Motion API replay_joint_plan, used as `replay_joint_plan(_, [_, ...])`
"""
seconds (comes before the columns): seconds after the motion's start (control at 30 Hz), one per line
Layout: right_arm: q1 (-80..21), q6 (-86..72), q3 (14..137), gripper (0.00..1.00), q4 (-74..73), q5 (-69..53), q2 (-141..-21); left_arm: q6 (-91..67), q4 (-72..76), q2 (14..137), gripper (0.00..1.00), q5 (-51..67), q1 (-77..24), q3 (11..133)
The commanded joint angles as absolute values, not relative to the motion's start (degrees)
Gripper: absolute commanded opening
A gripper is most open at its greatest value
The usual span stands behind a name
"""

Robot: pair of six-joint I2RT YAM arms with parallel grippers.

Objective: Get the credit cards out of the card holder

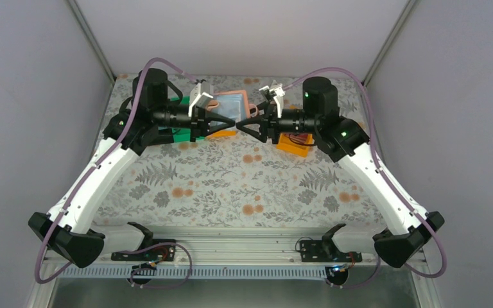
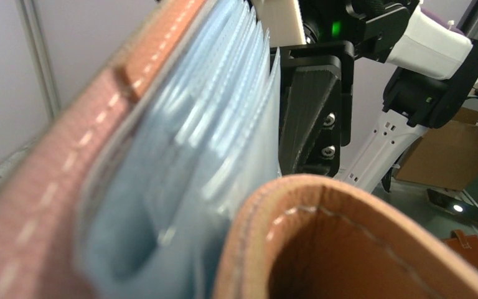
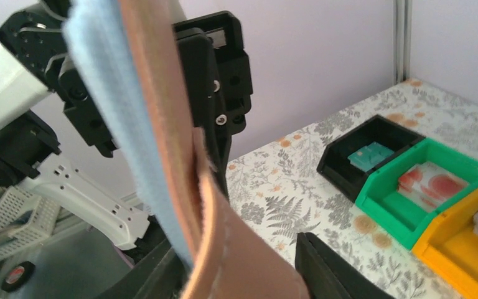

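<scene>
Holds the card holder (image 1: 234, 104) aloft just right of the green bin (image 1: 178, 133), left gripper (image 1: 231, 122) clenched on its pink cover, probably to steady it with the sleeves fanned open. Straddles that cover from farther right of the bin with the right gripper (image 1: 244, 126); cannot tell whether clamped. Shows one red-and-white packet inside the bin.

Up close, the card holder (image 2: 56, 180) blurs — contents indiscernible.
</scene>
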State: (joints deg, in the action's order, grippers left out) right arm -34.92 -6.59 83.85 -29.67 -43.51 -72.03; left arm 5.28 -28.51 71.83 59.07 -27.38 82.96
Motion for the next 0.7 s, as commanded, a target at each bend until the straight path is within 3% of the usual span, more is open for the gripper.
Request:
replay_joint_plan(0.0, [-34.8,-6.1,84.6,0.37,-27.5,-44.6,-73.3,4.7,-26.1,71.5,0.02,62.7,-27.2,82.6])
replay_joint_plan(0.13, [-34.8,-6.0,85.5,0.07,-26.8,-48.0,-73.9,4.7,-26.1,71.5,0.02,62.9,-27.2,82.3])
replay_joint_plan(0.17, [-34.9,-6.0,85.7,0.04,-26.9,-48.4,-73.8,4.6,-26.1,71.5,0.02,62.8,-27.2,82.3])
replay_joint_plan(0.23, [-34.7,-5.9,85.6,0.04,-27.3,-47.5,-73.2,4.3,-26.5,71.3,0.04,60.4,-27.1,82.3])
replay_joint_plan(0.33, [-34.1,-6.9,84.6,0.04,-28.6,-41.9,-71.2,3.4,-27.6,71.0,0.41,45.7,-26.7,82.3])
replay_joint_plan(0.37, [-33.7,-7.4,84.4,0.04,-29.5,-40.5,-70.6,3.2,-28.0,70.9,0.48,38.1,-26.2,82.3])
replay_joint_plan(0.5, [-32.8,-9.0,83.2,0.04,-31.1,-39.7,-68.5,3.7,-29.3,70.7,0.54,9.0,-24.2,81.9])
replay_joint_plan(0.57, [-32.7,-9.8,82.9,0.04,-31.9,-38.0,-67.2,3.3,-29.7,70.3,0.61,2.2,-23.1,81.3])
replay_joint_plan(0.67, [-31.6,-11.2,82.2,0.04,-32.9,-31.7,-65.6,2.2,-29.6,69.2,0.7,1.5,-21.4,79.9])
